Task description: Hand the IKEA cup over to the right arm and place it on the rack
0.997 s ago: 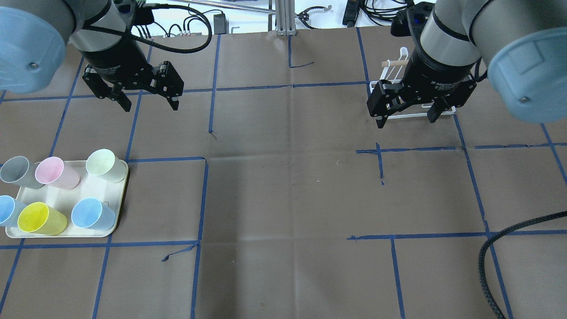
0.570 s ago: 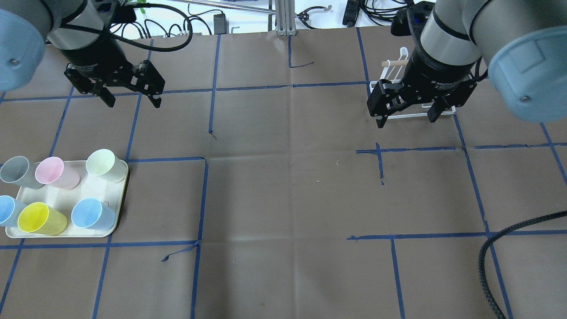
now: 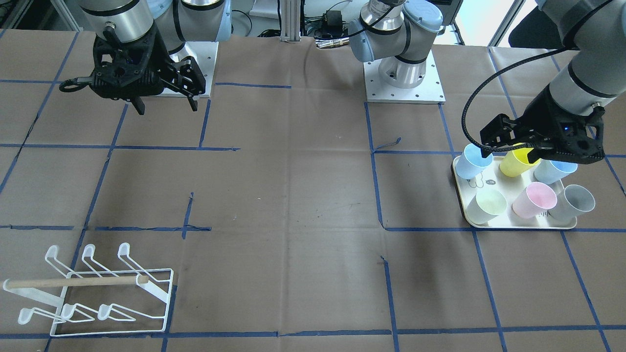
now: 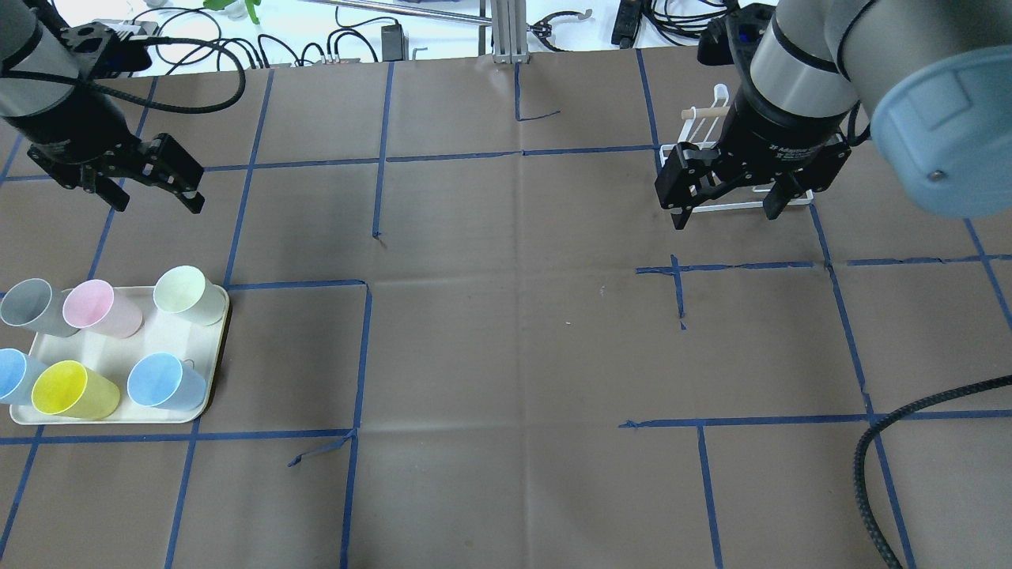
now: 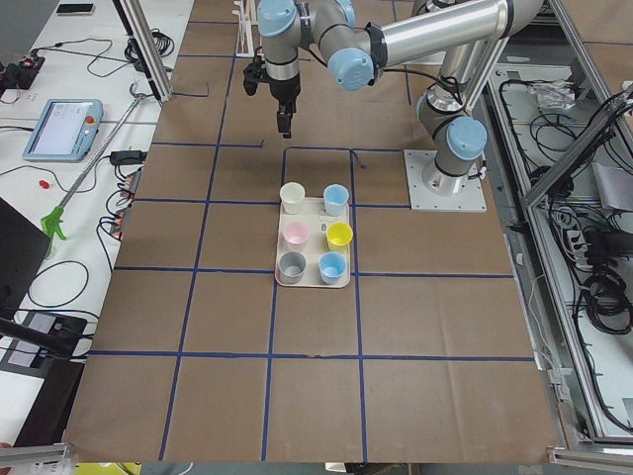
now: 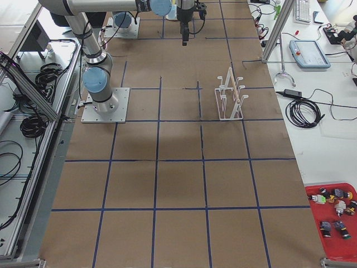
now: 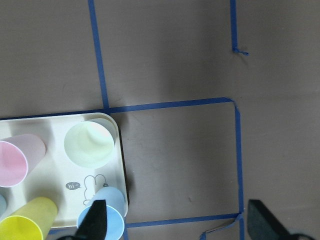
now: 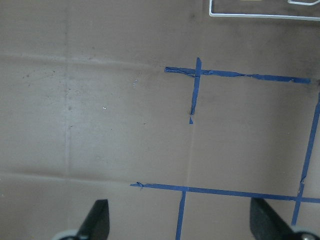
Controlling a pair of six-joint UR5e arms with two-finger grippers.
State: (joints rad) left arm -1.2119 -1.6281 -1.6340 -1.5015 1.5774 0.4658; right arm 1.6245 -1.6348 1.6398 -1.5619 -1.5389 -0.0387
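Observation:
Several pastel cups stand on a cream tray (image 4: 162, 340) at the table's left: pale green (image 4: 183, 292), pink (image 4: 91, 307), grey (image 4: 28, 307), yellow (image 4: 67, 389) and two blue ones (image 4: 162, 381). My left gripper (image 4: 156, 201) is open and empty, in the air beyond the tray. In the front view it (image 3: 508, 154) hangs over the tray's robot-side cups. The white wire rack (image 3: 112, 293) with its wooden dowel stands at the far right. My right gripper (image 4: 724, 215) is open and empty, and partly hides the rack in the overhead view.
The left wrist view shows the pale green cup (image 7: 87, 144) and a blue cup (image 7: 107, 220) below, with one finger (image 7: 95, 220) over the blue cup. Blue tape lines cross the brown table. A black cable (image 4: 877, 458) hangs in the air at the near right.
My left gripper has moved left, away from the table's middle toward the tray side, and stayed open. The right arm and the cups have not moved.

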